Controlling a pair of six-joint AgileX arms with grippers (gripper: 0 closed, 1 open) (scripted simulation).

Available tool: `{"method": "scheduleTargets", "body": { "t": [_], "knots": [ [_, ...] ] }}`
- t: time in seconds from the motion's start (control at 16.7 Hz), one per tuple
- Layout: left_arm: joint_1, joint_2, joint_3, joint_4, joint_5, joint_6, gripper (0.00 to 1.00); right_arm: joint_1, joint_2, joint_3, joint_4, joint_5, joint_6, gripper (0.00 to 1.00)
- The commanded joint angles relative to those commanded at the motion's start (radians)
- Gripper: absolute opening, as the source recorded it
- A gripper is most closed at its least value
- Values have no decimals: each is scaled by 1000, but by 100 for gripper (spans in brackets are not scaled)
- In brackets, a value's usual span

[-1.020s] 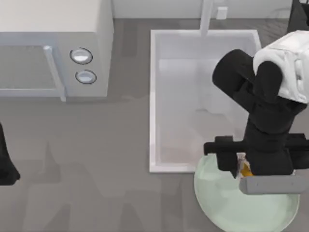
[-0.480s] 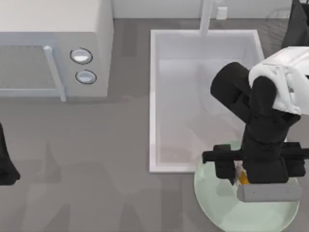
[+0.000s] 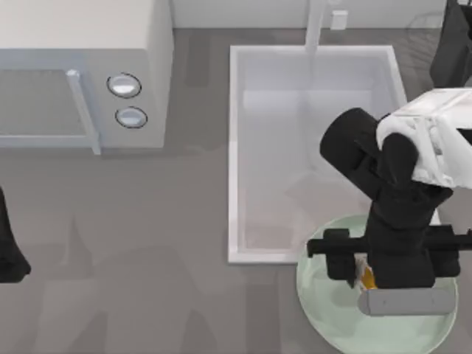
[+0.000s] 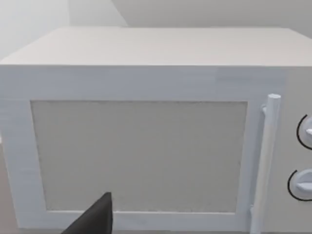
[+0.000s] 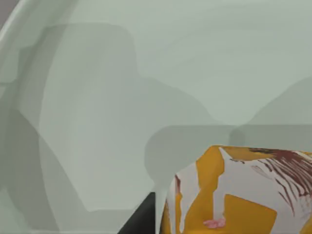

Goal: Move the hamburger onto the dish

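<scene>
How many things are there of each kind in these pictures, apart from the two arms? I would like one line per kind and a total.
Microwave: 1
Sink basin: 1
Tap: 1
Dish: 1
Hamburger: 1, at the right end effector, over the dish
Total: 5

Camera layout: one overhead view, two wrist views.

Top view looks down at a slant on the grey table (image 3: 147,258), covering the white box-shaped microwave oven (image 3: 81,74) and the large round pale mint-green dish (image 3: 332,310). Left wrist view faces that microwave's door close up, level. Right wrist view looks down at the dish surface from very near.
</scene>
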Motion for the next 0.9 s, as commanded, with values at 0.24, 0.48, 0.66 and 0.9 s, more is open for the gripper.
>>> {"method": "scheduleTargets", "body": {
  "t": [0.24,0.48,0.66,0.9],
  "knots": [
    [0,0,0,0,0,0,100,0,0,0,0,0,0,30],
    [0,0,0,0,0,0,100,0,0,0,0,0,0,60],
    [0,0,0,0,0,0,100,0,0,0,0,0,0,83],
    [0,0,0,0,0,0,100,0,0,0,0,0,0,100]
  ]
}}
